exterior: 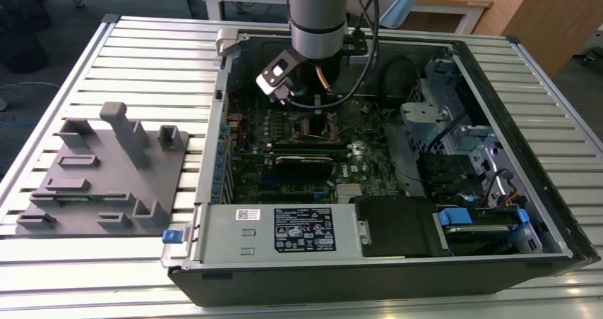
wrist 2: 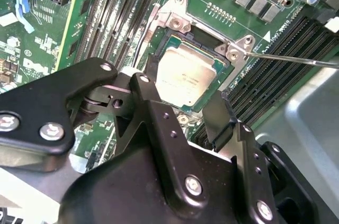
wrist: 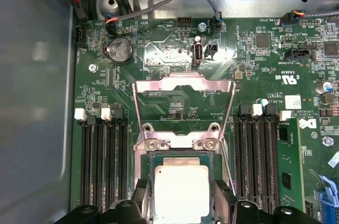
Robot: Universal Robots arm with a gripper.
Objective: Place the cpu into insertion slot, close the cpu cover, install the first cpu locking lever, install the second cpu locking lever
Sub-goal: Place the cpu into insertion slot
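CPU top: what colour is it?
Dull silver-grey metal with faint dark print. The cpu shows best in the second wrist view.

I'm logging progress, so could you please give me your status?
Gripper open, over chip. Chip seated in socket. Cover open, tipped back. Nothing seen blocking.
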